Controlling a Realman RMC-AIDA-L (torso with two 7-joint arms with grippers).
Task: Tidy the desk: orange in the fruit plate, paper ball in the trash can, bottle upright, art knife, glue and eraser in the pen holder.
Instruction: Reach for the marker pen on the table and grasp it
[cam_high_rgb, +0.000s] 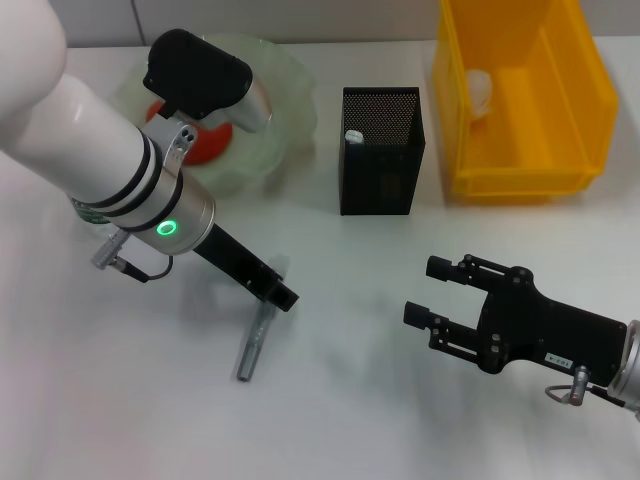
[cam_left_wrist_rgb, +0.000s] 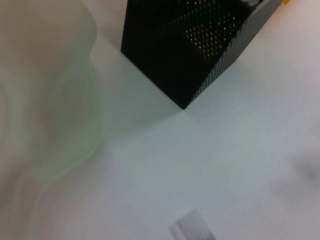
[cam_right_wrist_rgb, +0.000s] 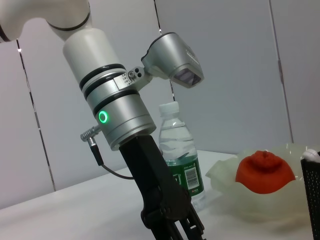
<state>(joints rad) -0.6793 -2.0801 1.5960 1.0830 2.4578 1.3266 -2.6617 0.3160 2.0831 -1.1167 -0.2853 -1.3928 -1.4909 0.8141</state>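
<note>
Right gripper (cam_high_rgb: 422, 290), black, sits nearest the head camera low over the plain white worktop (cam_high_rgb: 350, 400), fingers apart, holding nothing, pointing toward the middle of the worktop. Slim grey pen-like glue stick (cam_high_rgb: 256, 335) lies flat on the worktop, just past the left gripper (cam_high_rgb: 285, 297); the black tip of that gripper is right at the stick's upper end, contact unclear. The left gripper's fingers are apart. Left wrist view shows just the clear end of the glue (cam_left_wrist_rgb: 192, 227) at the frame edge.

Tall square black metal mesh pen holder (cam_high_rgb: 381, 150) stands upright behind the glue, between bowl and bin, with a white-tipped item (cam_high_rgb: 353, 135) poking up at one inner corner. Wide translucent pale-green glass fruit plate with wavy rim (cam_high_rgb: 290, 95) is on the robot's left side, far end of the worktop, red-orange lumpy orange (cam_high_rgb: 205, 140) inside it, partly hidden by the left arm. Large bright yellow rectangular plastic trash can (cam_high_rgb: 520, 90) on the robot's right, a white paper ball (cam_high_rgb: 480, 90) inside. Clear plastic water bottle with white cap and green barcode label (cam_right_wrist_rgb: 177, 150) stands upright behind the left arm in the right wrist view, beside the fruit plate.
</note>
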